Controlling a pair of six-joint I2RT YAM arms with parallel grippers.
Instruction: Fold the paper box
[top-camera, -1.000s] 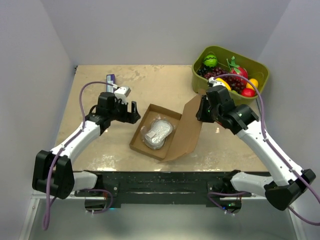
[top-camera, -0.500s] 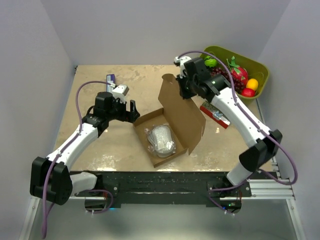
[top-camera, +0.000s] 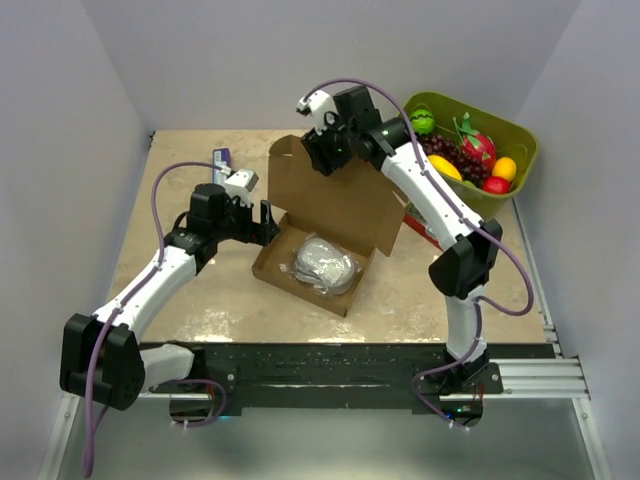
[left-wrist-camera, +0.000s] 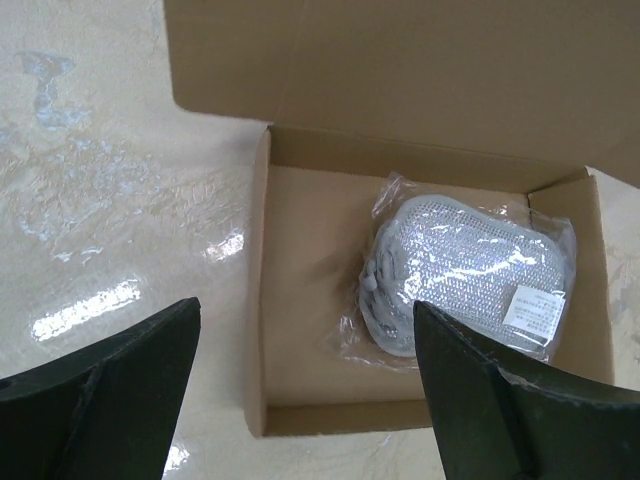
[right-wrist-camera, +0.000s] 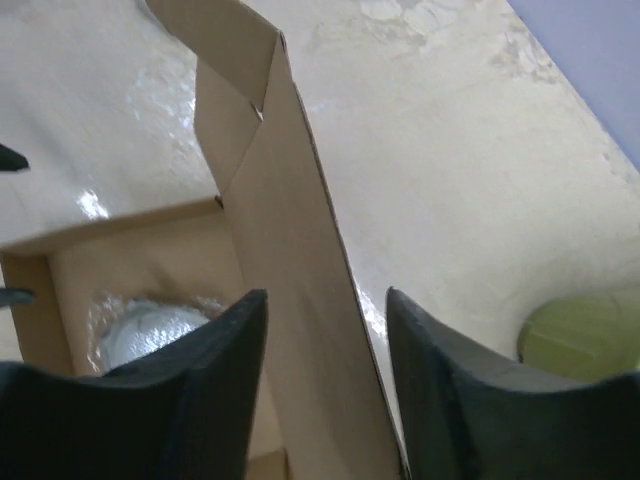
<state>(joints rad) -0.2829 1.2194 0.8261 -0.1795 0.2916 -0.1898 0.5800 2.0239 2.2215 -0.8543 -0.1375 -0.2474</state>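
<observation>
The brown paper box (top-camera: 274, 263) lies open in the middle of the table with its lid (top-camera: 340, 200) standing upright at the far side. A clear-wrapped grey packet (top-camera: 322, 265) lies inside. My right gripper (top-camera: 322, 158) is at the lid's top edge; in the right wrist view its open fingers straddle the lid (right-wrist-camera: 290, 230), with a gap on the right side. My left gripper (top-camera: 266, 222) is open and empty, just left of the box tray. The left wrist view shows the tray floor (left-wrist-camera: 300, 260) and the packet (left-wrist-camera: 465, 275).
An olive-green bin (top-camera: 510, 140) of fruit stands at the back right. A red packet (top-camera: 418, 222) lies on the table just right of the lid. A small blue-purple item (top-camera: 221, 160) lies at the back left.
My right gripper has swung up and to the left with the lid, turning it with the box. The box has shifted and turned a little. The left arm has barely moved.
</observation>
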